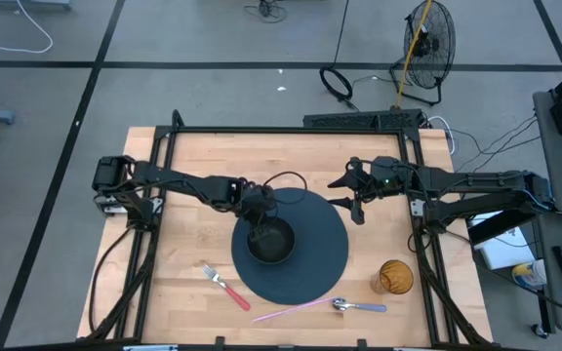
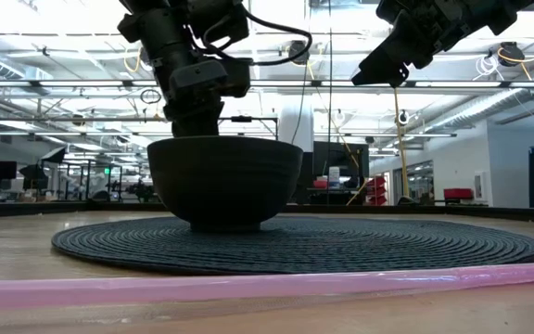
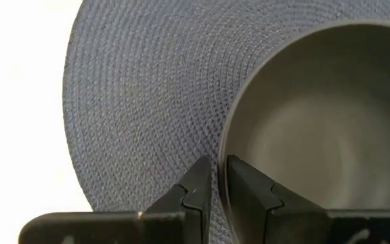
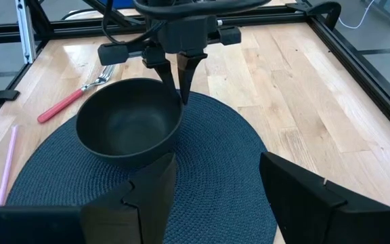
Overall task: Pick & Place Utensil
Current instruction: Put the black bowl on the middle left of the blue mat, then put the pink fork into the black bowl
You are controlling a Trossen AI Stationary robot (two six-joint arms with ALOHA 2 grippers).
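Note:
A dark bowl [image 1: 273, 246] stands on a round woven placemat [image 1: 320, 244] mid-table. My left gripper [image 1: 258, 220] is at the bowl's far-left rim, shut on it. My right gripper [image 1: 356, 205] hangs open in the air above the placemat's far right edge, well above the table in the low view [image 2: 378, 70], touching nothing. A red-handled fork [image 1: 224, 285] lies on the wood left of the placemat. A blue-handled spoon [image 1: 359, 306] and a pink straw [image 1: 291, 312] lie along the near edge. My left gripper [image 3: 219, 175] pinches the bowl's rim [image 3: 223, 146], one finger inside the bowl and one outside. The fingers [image 4: 185, 80] come from above, pointing down. The bowl stands upright with its base on the placemat [image 2: 387, 243].
An amber glass [image 1: 395, 277] stands near the table's right near corner. Black frame rails run along the table's left, right and far edges. Bare wood shows left of the placemat and along the far side.

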